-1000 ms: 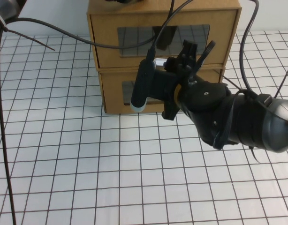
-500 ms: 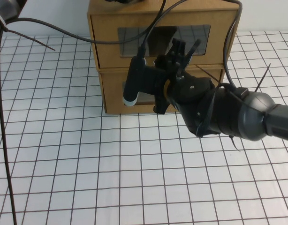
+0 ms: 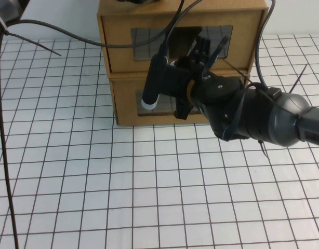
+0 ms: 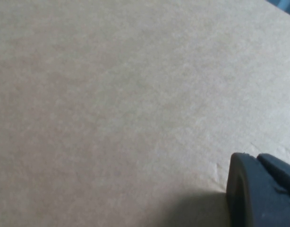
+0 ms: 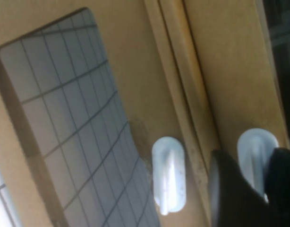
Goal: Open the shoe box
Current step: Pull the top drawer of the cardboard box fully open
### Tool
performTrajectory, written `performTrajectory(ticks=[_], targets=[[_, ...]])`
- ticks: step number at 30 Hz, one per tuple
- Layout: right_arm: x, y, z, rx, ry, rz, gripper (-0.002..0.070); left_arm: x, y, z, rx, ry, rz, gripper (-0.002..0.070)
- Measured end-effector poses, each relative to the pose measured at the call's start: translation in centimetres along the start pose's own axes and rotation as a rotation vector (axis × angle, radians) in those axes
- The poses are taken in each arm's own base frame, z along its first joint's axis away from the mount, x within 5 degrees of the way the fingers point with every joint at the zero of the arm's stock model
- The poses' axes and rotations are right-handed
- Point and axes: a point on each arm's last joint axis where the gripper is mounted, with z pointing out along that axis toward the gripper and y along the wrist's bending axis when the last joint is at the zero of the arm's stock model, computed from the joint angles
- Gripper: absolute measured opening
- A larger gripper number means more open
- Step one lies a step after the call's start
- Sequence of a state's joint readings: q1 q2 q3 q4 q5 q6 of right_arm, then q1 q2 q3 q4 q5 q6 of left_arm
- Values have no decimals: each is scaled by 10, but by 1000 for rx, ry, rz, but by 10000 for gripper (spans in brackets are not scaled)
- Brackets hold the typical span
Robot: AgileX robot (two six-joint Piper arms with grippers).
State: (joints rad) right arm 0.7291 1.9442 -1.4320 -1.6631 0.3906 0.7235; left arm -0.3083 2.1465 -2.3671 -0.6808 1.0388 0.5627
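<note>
Shoe box (image 3: pixel 118 49): a brown cardboard box with a dark window (image 3: pixel 149 35) in its front. It sits on top of a matching lower box (image 3: pixel 123 111), and the stack stands at the far middle of a white gridded surface (image 3: pixel 97 181). The left gripper (image 4: pixel 260 191) is right up against plain cardboard, apparently the top of the shoe box, perhaps to steady it. Whether it is open or closed cannot be told. The right arm reaches in from the right of the shoe box and puts the right gripper (image 5: pixel 256 163) at the box's front, close to the seam between the two boxes. Its dark fingers (image 5: pixel 227 189) are apart, one on each side of a white pull (image 5: pixel 256 142) that seems to belong to the shoe box. It is unclear whether they already press on the pull. A second white pull (image 5: pixel 168 175), just across the seam on the lower box, is untouched. The task looks to be in its early part: the arm has reached the pull, but the box front is flush and shut. What is left is to close firmly on the pull and draw the front open.
</note>
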Motion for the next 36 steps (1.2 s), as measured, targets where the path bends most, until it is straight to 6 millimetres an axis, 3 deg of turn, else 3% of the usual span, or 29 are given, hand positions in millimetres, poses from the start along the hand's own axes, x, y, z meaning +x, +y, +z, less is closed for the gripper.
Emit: performTrajectory(ticks=[6,24,29,36], targets=[[0,-1,0,4,-1,-17,78,0,0,0,0,0,0,-5],[2,0,2,16,18,-100,63,1,0,0,4,6,0,-5],[3,0,3,21,23,-109,21,1,0,0,5,7,0,-5],[1,2,2,31,34,-125,15,1,-1,0,13,20,-5,-5]])
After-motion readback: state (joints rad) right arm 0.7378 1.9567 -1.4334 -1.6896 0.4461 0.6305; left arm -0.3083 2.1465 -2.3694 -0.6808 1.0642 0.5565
